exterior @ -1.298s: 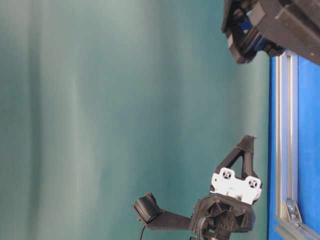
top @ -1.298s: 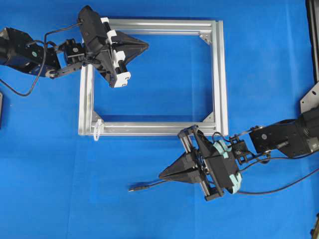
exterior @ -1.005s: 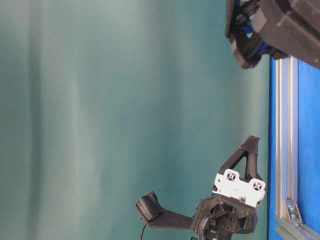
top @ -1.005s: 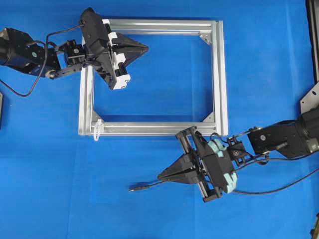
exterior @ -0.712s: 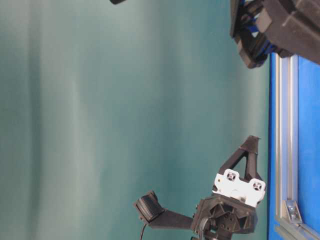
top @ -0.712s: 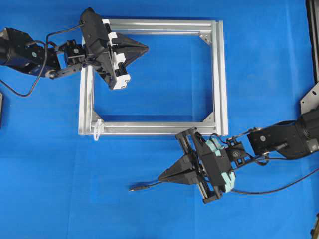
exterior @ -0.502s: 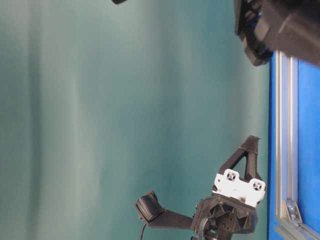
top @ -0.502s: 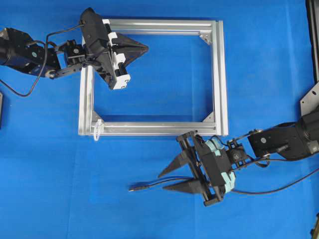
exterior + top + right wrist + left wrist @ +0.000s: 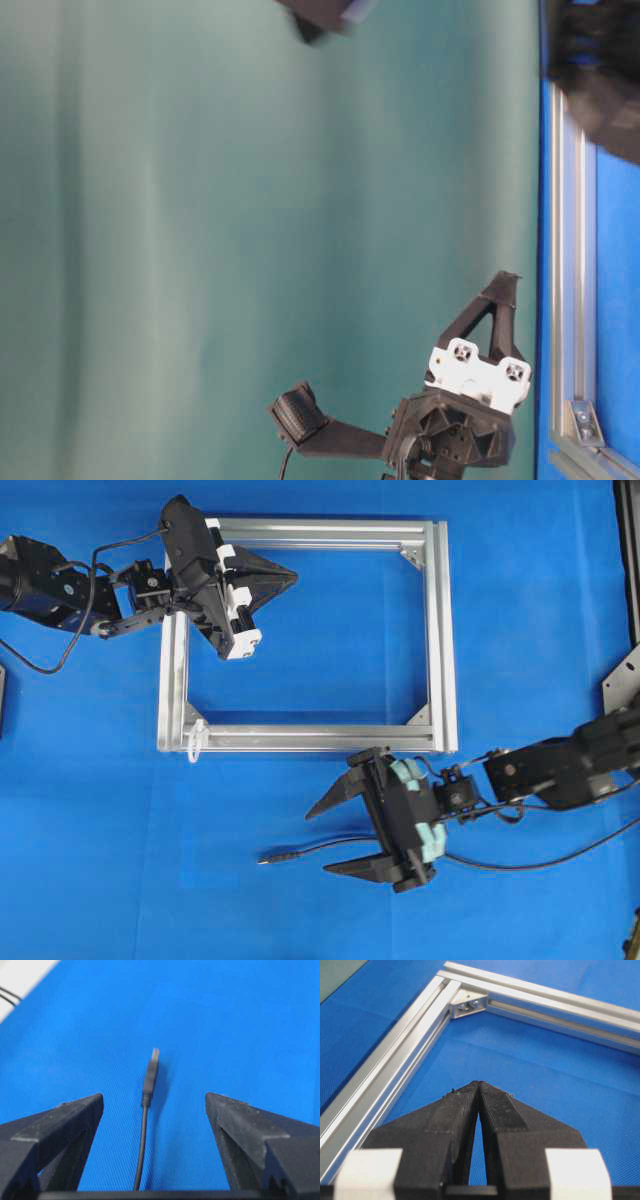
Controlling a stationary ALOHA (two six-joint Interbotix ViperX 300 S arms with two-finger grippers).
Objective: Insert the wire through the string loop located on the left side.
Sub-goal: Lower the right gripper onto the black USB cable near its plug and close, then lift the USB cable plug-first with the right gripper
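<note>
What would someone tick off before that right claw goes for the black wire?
1. Right gripper jaws open wide: ok.
2. Wire lies between those jaws: ok.
3. Plug tip free on the blue mat, pointing left: ok.
4. String loop hanging clear at the frame's near left corner: ok.
5. Left gripper shut, empty, away from the loop: ok.
6. Loop wide enough for the plug: cannot tell.

Thin black wire (image 9: 310,851) lies flat on the blue surface, plug tip leftward; small white string loop (image 9: 195,740) hangs at the silver frame's lower-left corner.
</note>
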